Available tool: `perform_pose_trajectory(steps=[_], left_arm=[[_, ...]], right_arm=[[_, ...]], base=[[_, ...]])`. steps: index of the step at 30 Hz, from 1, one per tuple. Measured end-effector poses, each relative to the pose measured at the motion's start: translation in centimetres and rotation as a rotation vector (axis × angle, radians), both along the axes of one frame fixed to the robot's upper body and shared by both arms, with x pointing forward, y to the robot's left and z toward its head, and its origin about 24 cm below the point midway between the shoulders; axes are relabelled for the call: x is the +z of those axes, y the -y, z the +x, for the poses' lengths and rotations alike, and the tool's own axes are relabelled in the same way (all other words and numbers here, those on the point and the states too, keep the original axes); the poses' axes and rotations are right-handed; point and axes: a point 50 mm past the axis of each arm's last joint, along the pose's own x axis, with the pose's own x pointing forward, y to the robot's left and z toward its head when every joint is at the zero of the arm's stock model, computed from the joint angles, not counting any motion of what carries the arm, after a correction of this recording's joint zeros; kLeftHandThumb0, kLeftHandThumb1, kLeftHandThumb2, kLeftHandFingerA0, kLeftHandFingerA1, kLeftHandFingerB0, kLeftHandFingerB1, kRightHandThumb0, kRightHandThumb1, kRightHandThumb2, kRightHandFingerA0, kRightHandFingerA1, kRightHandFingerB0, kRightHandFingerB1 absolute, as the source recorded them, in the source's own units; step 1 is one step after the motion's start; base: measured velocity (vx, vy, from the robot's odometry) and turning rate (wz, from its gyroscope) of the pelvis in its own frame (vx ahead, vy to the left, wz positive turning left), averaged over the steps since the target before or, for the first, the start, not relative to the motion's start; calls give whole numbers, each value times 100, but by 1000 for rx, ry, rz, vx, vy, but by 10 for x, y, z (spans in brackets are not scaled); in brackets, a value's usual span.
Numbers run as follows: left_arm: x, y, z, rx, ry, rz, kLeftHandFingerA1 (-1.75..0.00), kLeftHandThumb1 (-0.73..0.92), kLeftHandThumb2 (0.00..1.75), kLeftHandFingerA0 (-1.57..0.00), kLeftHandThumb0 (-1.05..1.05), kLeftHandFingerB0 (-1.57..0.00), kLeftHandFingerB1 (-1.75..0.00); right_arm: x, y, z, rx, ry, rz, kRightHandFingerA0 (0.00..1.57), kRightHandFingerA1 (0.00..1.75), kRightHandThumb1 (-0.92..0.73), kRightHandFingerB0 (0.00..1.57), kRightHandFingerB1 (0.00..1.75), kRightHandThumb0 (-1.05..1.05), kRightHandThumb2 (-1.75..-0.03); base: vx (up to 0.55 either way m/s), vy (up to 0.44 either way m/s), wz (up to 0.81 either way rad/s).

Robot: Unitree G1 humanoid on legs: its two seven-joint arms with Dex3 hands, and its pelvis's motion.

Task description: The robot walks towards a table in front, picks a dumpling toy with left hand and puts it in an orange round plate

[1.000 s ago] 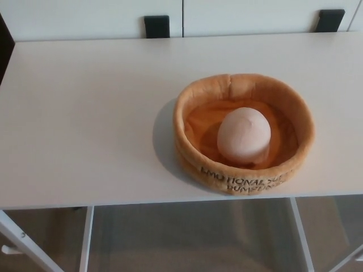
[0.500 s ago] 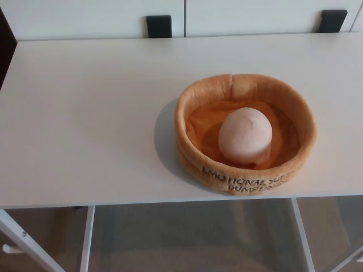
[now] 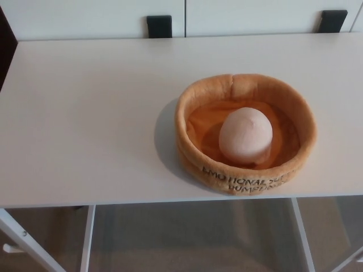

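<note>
Nothing moved: dumpling toy [image 3: 245, 135] sits in plate [image 3: 193, 105] (hands unseen), table [image 3: 85, 113] left open.

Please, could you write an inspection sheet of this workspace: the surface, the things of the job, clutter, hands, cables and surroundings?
Surface: white table, bare apart from the plate.
Job's things: pale dumpling toy lies inside the orange round plate, a soft plush one with black lettering on its front wall, standing towards the table's right front.
Clutter: nothing seen.
Hands: neither robot hand is in view.
Cables: nothing seen.
Surroundings: white panels behind the table with two black blocks at its far edge; white table legs and a greyish floor below.
</note>
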Motion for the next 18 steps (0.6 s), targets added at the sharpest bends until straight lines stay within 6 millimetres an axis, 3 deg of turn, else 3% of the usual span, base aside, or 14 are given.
perform_pose_trajectory(steps=[9, 11, 12, 13, 16, 17, 18], left_arm=[[0, 2, 4, -8, 8, -6, -47, 56, 59, -37, -50, -19, -31], [0, 2, 4, -9, 9, -7, -46, 59, 60, -39, -49, -21, -31], [0, 2, 5, -11, 12, -7, -50, 53, 56, -49, -38, -22, -30], [0, 2, 6, -12, 14, -8, -50, 53, 56, -54, -35, -23, -29], [0, 2, 8, -13, 17, -7, -50, 53, 56, -54, -35, -23, -29], [0, 2, 9, -14, 18, -7, -47, 54, 58, -41, -50, -23, -31], [0, 2, 9, -14, 18, -6, -47, 54, 58, -41, -50, -23, -31]], right_arm=[[1, -1, 8, 9, 22, 13, 71, 46, -60, 43, 35, -30, -58], [1, -1, 9, 8, 23, 16, 71, 47, -60, 42, 36, -30, -59], [1, -1, 10, 9, 26, 17, 63, 56, -48, 36, 44, -38, -72], [1, -1, 11, 10, 29, 19, 69, 46, -59, 42, 34, -29, -58], [1, -2, 14, 13, 36, 24, 69, 46, -59, 42, 34, -29, -58], [1, -2, 14, 13, 37, 25, 62, 52, -49, 35, 41, -37, -69], [1, -2, 15, 13, 38, 25, 62, 52, -49, 35, 41, -37, -69]], base=[[0, 0, 0], [0, 0, 0], [0, 0, 0], [0, 0, 0], [0, 0, 0], [0, 0, 0], [0, 0, 0]])
